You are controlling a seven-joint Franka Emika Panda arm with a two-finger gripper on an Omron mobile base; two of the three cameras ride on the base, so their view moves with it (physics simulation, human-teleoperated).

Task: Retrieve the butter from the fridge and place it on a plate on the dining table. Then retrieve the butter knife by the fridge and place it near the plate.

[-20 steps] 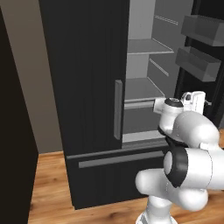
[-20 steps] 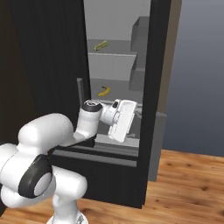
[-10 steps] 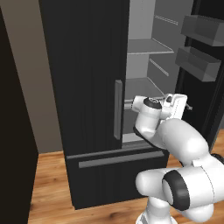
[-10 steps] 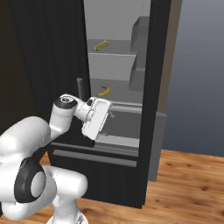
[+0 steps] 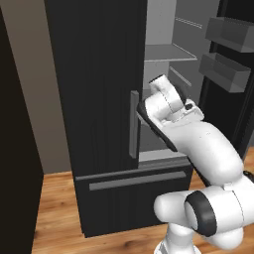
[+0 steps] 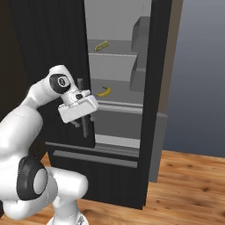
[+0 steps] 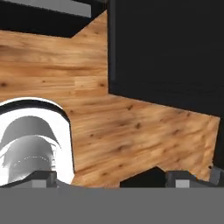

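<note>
The black fridge has its left door shut and its right side open onto grey shelves. The butter, a small yellow stick, lies on the upper shelf. My gripper hangs in front of the inner edge of the shut door, below and left of the butter. It points down at the floor. In the hand view my gripper is open, fingertips far apart with nothing between them. The plate, the dining table and the butter knife are out of view.
A curved yellow banana lies on the shelf under the butter. The open right door carries grey bins. A grey bar handle runs down the shut door beside my hand. Wooden floor lies below, with the fridge's black base.
My arm has swung left, out of the fridge opening to the edge of the shut door, and the hand has turned down. The gripper stays open.
</note>
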